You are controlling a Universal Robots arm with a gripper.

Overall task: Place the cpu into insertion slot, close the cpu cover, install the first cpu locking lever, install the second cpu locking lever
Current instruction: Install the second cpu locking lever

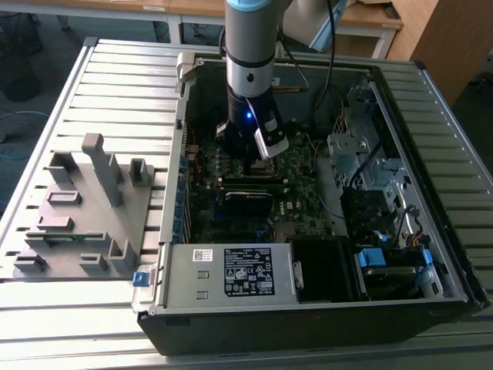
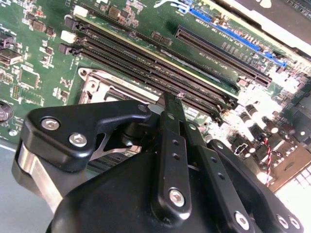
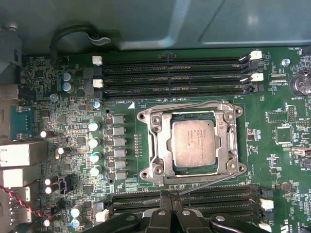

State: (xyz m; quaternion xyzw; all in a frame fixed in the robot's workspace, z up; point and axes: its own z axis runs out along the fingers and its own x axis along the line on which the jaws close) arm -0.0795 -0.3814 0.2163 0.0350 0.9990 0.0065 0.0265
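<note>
In the first wrist view the cpu, a dull silver square, lies flat in the insertion slot. The cpu cover, a silvery frame, lies down around it. A thin wire locking lever runs slanted along the socket side nearest my gripper. My gripper hovers just off that side, over the memory slots, its black fingers together with nothing seen between them. The second wrist view shows the gripper shut, beside the slot's rim. In the exterior view the gripper hangs over the motherboard.
Long black memory slots flank the socket on two sides. Capacitors and rear ports stand near it. The open computer case walls the board in, with a power supply and drive bays. A grey fixture sits on the table at the exterior view's left.
</note>
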